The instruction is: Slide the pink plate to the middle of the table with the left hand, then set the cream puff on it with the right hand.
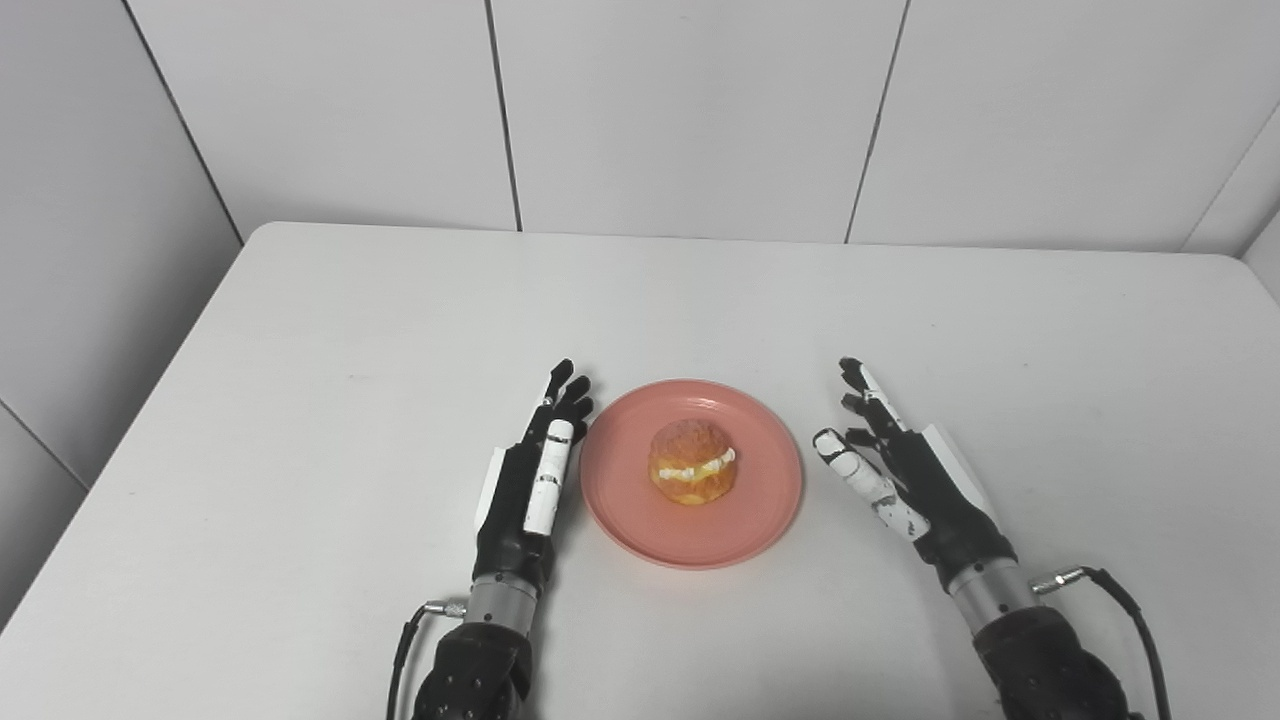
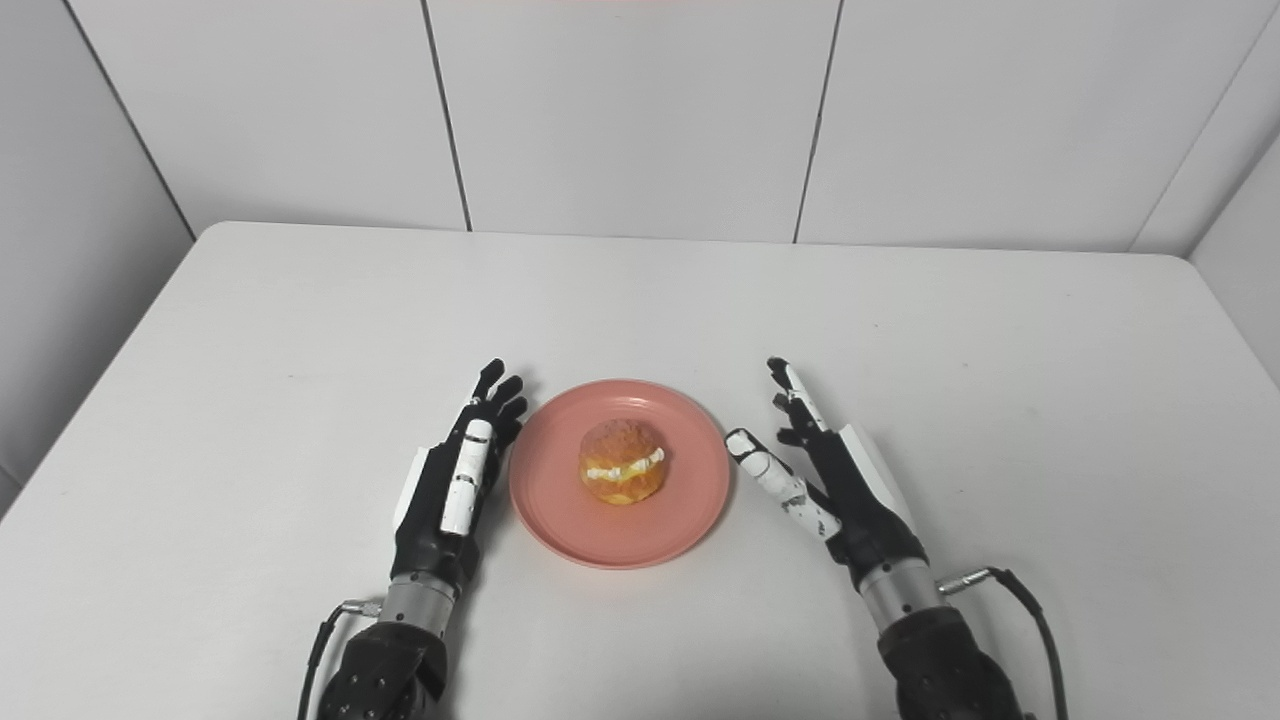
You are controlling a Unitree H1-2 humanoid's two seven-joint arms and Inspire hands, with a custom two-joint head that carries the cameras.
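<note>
The pink plate [image 1: 745, 505] lies on the white table near its front middle. The cream puff [image 1: 692, 461], golden with a white cream line, sits upright in the middle of the plate. My left hand [image 1: 535, 470] rests on the table just left of the plate's rim, fingers straight and together, holding nothing. My right hand [image 1: 895, 470] is to the right of the plate, a little apart from it, fingers spread and empty. The plate [image 2: 560, 520], the puff [image 2: 622, 461] and both hands [image 2: 455, 475] [image 2: 830, 475] show the same way in the right eye view.
The white table [image 1: 400, 330] runs back to a grey panelled wall [image 1: 690, 110]. Its left edge and far right corner are in view. Thin cables hang from both wrists near the picture's bottom edge.
</note>
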